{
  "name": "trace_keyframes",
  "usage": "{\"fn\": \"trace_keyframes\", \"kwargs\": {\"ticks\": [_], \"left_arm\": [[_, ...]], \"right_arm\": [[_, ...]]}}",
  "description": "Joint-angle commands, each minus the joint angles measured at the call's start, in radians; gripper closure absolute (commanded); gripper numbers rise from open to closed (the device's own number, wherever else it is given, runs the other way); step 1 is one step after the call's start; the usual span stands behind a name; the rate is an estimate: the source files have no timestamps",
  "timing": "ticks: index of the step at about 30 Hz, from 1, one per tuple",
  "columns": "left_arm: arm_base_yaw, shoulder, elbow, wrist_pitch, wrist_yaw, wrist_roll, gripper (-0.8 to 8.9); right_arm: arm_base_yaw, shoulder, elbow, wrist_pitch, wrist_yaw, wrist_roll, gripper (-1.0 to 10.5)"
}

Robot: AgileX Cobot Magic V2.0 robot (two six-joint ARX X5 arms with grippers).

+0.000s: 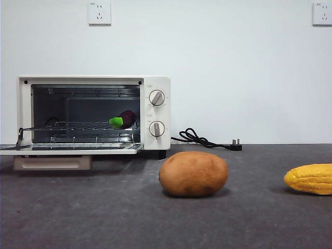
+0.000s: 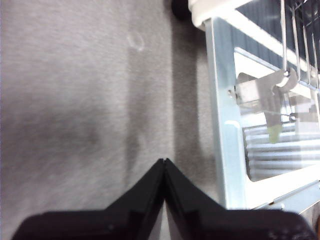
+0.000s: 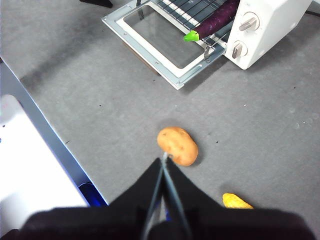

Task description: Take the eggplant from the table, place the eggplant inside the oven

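Standing nearest on the table [image 1: 104,218]: potato [image 1: 193,174], mid-front; corn [image 1: 310,179] at the right edge; neither touched. Right gripper [image 3: 164,162]: jaws pressed together, empty, high above the potato. Left gripper [image 2: 164,162]: jaws clenched, empty, just beside the open door [image 2: 225,125]. Farthest: oven [image 1: 155,111]; eggplant [image 1: 123,120] on its rack, stem outward. Step judged: placement done; next, arms only need to stay clear.
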Motion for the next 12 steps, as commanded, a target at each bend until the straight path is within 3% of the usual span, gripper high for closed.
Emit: {"fn": "trace_keyframes", "kwargs": {"ticks": [1,12], "left_arm": [[-0.029,0.014,-0.007,0.015,0.012,0.013,8.20],[-0.113,0.014,-0.007,0.014,-0.040,0.024,8.20]], "right_arm": [[0.000,-0.001,0.001,0.014,0.004,0.026,9.6],[0.000,-0.001,0.001,0.029,0.004,0.029,9.6]]}}
